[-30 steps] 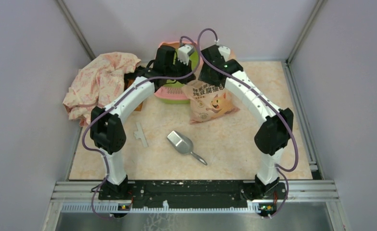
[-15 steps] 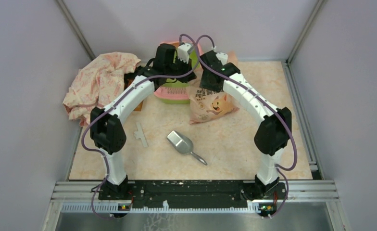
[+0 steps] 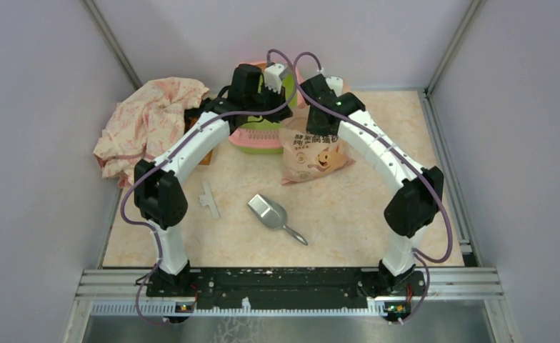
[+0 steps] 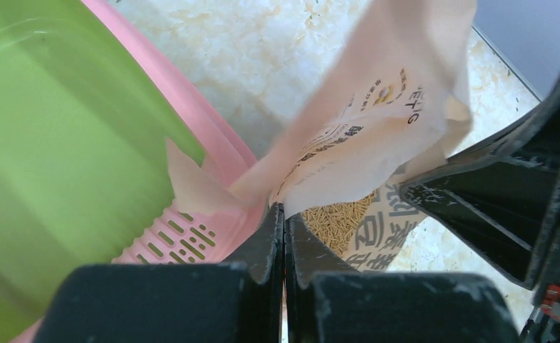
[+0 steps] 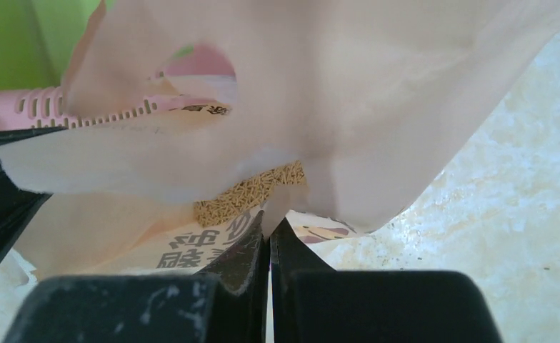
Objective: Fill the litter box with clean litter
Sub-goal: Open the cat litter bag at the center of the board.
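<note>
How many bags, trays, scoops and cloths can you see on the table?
bag: 1
tray: 1
scoop: 1
cloth: 1
Total: 4

Table [image 3: 348,214]: scoop [image 3: 266,211], cloth [image 3: 152,118], bag [image 3: 313,153], litter box [image 3: 254,141]

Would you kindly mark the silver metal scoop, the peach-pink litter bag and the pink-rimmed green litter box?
silver metal scoop [image 3: 266,209]: top view, bowl.
peach-pink litter bag [image 3: 313,158]: top view, printed front.
pink-rimmed green litter box [image 4: 63,136]: left wrist view, green inside.
</note>
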`<state>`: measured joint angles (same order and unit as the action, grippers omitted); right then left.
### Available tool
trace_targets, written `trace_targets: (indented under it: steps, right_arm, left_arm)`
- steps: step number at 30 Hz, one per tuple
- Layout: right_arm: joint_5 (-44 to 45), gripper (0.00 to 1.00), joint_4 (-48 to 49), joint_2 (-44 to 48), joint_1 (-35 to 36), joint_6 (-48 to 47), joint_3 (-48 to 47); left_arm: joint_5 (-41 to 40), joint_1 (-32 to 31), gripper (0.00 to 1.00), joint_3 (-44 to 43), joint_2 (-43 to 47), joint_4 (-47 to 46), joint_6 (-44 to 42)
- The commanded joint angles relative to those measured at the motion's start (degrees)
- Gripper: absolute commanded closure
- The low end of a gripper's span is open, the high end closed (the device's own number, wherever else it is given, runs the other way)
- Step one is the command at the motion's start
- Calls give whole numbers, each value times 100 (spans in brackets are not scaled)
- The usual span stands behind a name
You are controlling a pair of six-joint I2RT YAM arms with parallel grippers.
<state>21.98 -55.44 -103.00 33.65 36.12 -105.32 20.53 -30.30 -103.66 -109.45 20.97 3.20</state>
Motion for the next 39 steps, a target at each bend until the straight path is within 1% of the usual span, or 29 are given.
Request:
trace_targets:
  steps: [1, 6, 10, 15, 18, 19, 20, 21, 22, 24, 29, 31, 39]
  right_arm:
    - [302, 100, -94, 648, 43, -241, 21]
    - [319, 100, -134, 987, 45, -349, 196]
    - [165, 100, -185, 1213, 50, -463, 285]
    - [-76, 100, -143, 1593, 54, -565, 659]
    - [-238, 100, -149, 1658, 54, -592, 774]
    - [-278, 91, -159, 1655, 54, -595, 790]
    - [-314, 77, -153, 1647, 54, -593, 807]
    - [-335, 68, -135, 1644, 54, -582, 829]
    - [-361, 64, -108, 1651, 54, -580, 859]
    - [-378, 52, -67, 1654, 54, -551, 872]
    - [-339, 41, -9, 1616, 54, -498, 851]
    - [-306, 38, -14, 1579, 58, -465, 788]
    - [58, 38, -90, 1549, 189, -362, 695]
  left_arm:
    - [56, -54, 100, -304, 311, -263, 25]
    - [45, -128, 100, -156, 438, -261, 95]
    - [-38, -230, 100, -64, 501, -278, 170]
    - [-214, -356, 100, -103, 424, -272, 245]
    - [-222, -417, 100, -128, 384, -265, 282]
    - [-219, -445, 100, -128, 391, -269, 286]
    - [-217, -461, 100, -126, 390, -256, 286]
    - [-246, -490, 100, -128, 404, -240, 286]
    - [-262, -504, 100, -124, 421, -223, 288]
    - [-283, -540, 100, -119, 466, -185, 290]
    - [-311, -630, 100, -86, 559, -123, 315]
    - [-333, -681, 100, -76, 580, -108, 316]
    - [-452, -837, 100, 68, 752, -50, 315]
